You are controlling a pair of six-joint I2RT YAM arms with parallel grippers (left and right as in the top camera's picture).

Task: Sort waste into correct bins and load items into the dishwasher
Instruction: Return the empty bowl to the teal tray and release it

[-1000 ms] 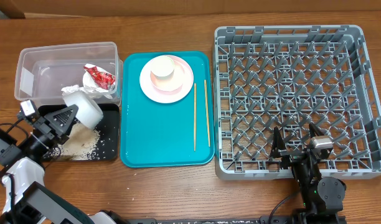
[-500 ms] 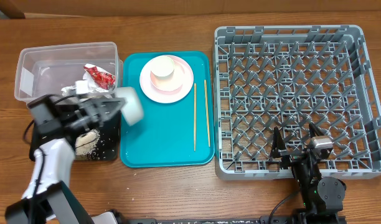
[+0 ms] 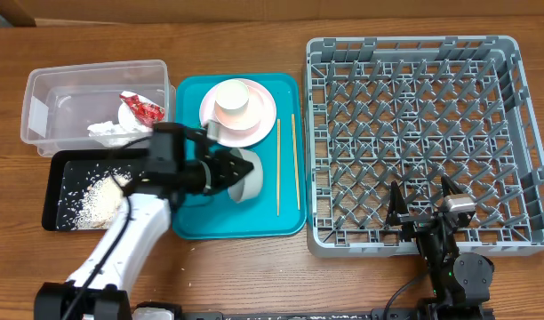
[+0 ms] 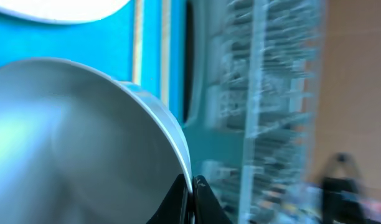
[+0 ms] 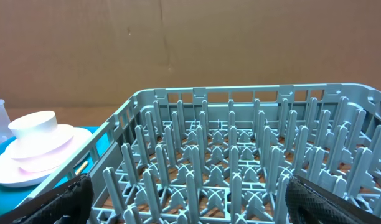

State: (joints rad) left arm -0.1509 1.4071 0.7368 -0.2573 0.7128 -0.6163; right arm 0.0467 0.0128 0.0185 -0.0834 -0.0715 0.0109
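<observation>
My left gripper (image 3: 237, 168) is pressed together on the rim of the white bowl (image 3: 249, 176). In the left wrist view the fingertips (image 4: 192, 188) pinch that thin edge, with the bowl's hollow facing my camera. The bowl is tipped on its side over the teal serving tray (image 3: 192, 218), just left of the two chopsticks (image 3: 278, 166), which lie lengthwise on the tray. I cannot tell whether the bowl touches the tray.

Behind it on the same tray sits the pale pink plate (image 3: 257, 131) with a small round dish (image 3: 234, 100) stacked on it.

The clear tub (image 3: 39, 100) holds the red wrapper (image 3: 144, 109) – its print is too small to read – and the crumpled napkin (image 3: 108, 131). Rice (image 3: 98, 197) lies heaped and scattered in the black tray (image 3: 57, 169).

My right gripper (image 3: 422, 208) hangs spread wide at the near edge of the grey dish rack (image 3: 414, 116), holding nothing.
</observation>
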